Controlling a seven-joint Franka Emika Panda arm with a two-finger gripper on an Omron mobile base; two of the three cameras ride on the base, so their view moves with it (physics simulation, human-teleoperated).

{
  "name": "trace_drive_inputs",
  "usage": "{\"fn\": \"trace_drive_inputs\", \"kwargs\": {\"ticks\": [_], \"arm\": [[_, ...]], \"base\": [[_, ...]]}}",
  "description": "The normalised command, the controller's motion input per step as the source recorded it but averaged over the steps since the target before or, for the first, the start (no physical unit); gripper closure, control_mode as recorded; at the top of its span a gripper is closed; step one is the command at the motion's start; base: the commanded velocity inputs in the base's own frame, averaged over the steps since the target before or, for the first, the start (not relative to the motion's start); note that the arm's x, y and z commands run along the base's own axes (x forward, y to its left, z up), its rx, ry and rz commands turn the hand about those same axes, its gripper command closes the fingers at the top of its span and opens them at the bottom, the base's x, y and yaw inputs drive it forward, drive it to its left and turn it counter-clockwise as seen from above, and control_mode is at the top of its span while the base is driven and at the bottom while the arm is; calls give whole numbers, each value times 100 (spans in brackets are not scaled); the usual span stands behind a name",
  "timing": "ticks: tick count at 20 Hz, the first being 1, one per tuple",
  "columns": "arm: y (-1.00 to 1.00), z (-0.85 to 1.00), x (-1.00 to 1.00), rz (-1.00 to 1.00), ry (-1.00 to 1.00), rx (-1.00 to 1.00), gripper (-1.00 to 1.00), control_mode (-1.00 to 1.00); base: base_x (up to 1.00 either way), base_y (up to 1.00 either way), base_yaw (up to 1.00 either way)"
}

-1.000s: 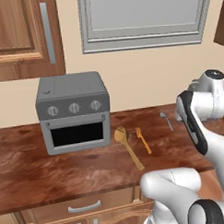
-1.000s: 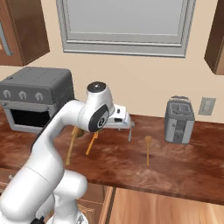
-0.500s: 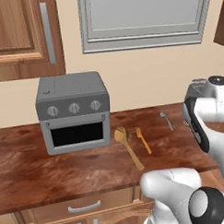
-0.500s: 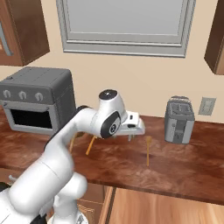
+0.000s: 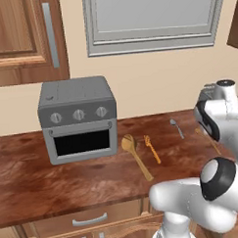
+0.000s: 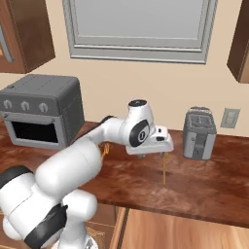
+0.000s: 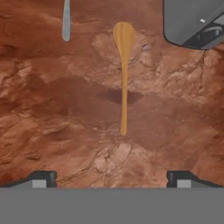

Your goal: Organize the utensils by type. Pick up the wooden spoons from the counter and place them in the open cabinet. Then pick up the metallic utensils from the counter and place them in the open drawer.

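Left base view: a tan spoon lies on the counter at the far right, partly behind the arm. A second spoon and an orange fork lie just right of the oven. A metal spoon sits between the two groups. The cabinet hangs high on the left, well away from all this.

Right base view: the gripper hovers above the right-hand spoon's near end, not touching it. The toaster stands just to the right.

Hand view: the jaws are spread wide and hold nothing. The fingertips sit at either side, and the spoon runs straight away between them, bowl at the far end. So the jaws already lie across the handle. I'd say the thing to do is shift forward until the middle of the handle is centred, then go straight down. The handle is thin and lies flat, so the tips must nearly reach the counter before closing. It should keep off the toaster.
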Motion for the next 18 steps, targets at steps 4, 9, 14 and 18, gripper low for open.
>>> {"fn": "trace_drive_inputs", "kwargs": {"ticks": [4,9,14,18], "arm": [[-42,-28,28,0,11,3,-100,-100],[-14,-43,27,5,2,10,-100,-100],[0,-44,27,14,0,8,-100,-100],[-1,-30,33,13,0,2,-100,-100]], "base": [[0,0,0],[0,0,0],[0,0,0],[0,0,0]]}}
